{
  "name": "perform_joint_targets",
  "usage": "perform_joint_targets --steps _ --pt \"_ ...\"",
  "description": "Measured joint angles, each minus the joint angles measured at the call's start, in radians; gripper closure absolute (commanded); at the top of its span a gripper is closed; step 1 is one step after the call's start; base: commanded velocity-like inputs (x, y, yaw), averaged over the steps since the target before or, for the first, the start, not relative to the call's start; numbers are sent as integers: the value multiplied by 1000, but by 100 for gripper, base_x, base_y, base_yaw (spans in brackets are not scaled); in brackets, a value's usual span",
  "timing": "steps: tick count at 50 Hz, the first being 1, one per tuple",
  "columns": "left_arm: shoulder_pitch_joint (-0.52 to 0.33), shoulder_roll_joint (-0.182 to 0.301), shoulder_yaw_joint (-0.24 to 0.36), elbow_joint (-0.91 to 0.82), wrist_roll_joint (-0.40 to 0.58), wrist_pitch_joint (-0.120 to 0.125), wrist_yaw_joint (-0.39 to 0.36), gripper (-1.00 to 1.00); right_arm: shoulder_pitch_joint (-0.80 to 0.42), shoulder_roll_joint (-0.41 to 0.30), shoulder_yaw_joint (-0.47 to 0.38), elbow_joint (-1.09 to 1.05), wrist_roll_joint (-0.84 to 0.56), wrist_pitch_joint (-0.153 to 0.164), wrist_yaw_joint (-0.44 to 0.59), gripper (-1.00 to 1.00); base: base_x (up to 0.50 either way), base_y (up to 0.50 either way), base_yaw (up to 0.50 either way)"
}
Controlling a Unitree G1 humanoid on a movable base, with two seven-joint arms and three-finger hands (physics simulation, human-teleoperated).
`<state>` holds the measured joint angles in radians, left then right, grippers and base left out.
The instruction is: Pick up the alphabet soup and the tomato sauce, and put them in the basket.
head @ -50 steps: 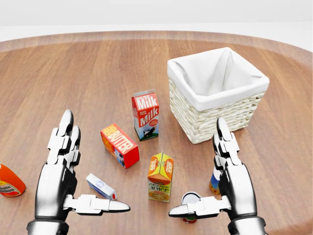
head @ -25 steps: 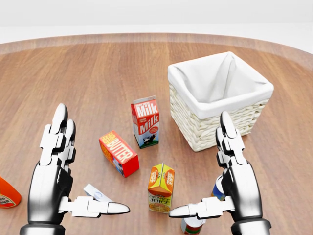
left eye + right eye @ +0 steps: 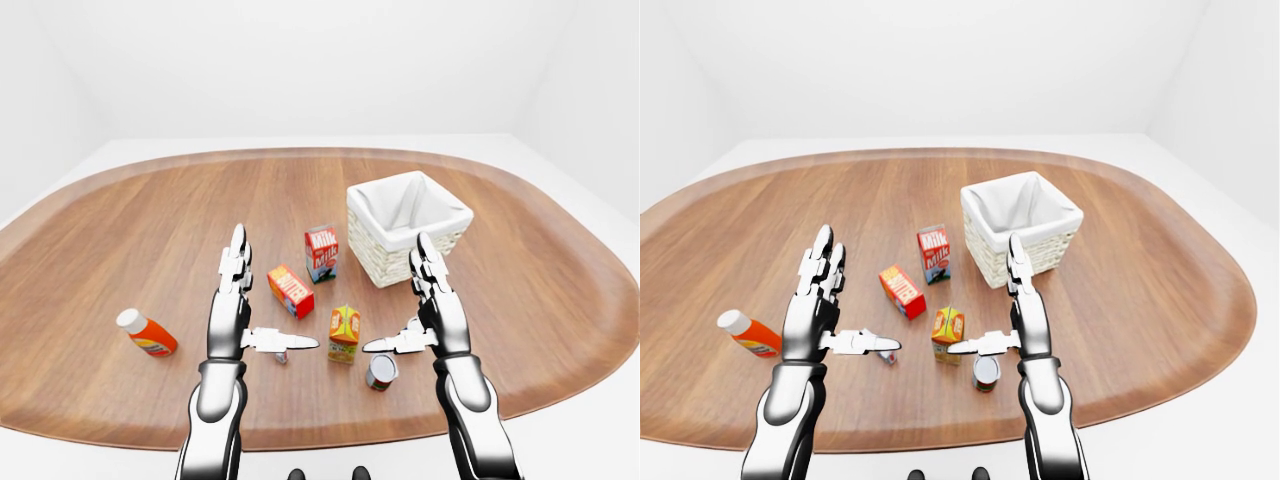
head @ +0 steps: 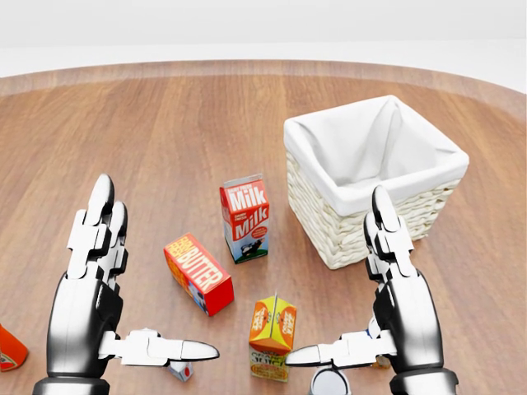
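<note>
Two hands hover spread over the wooden table (image 3: 120,230) in the left-eye view, the left hand (image 3: 232,310) and right hand (image 3: 435,315) both with fingers straight and thumbs pointing inward, gripping nothing; this reads as the approach step, before any pick. A can (image 3: 381,372) stands upright just below the right thumb, long axis vertical, silver top facing up; whether it is the alphabet soup or the tomato sauce I cannot tell. The basket (image 3: 408,228) sits above the right hand, open and with nothing inside. In the head view that can (image 4: 330,383) is cut by the bottom edge, and a second can shows only as a sliver behind the right palm, so its label and lean stay unreadable. A milk carton (image 4: 244,220), butter box (image 4: 198,272) and orange juice carton (image 4: 271,337) stand between the hands. In the right-eye view the can sits directly under the right thumb, and a ketchup bottle (image 3: 748,334) lies on its side well to the left. The next move likely calls for lowering the right hand and closing round the can's upright wall without nudging the juice carton beside it.
</note>
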<state>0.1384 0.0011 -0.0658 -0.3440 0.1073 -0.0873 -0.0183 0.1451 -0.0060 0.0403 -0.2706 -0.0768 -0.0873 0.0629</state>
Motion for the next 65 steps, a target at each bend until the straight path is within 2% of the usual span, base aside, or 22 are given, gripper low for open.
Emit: perform_joint_targets --steps 65 --pt "3 1 -12 -10 -26 0 -25 -100 8 -1 4 0 -4 0 3 -100 11 0 0"
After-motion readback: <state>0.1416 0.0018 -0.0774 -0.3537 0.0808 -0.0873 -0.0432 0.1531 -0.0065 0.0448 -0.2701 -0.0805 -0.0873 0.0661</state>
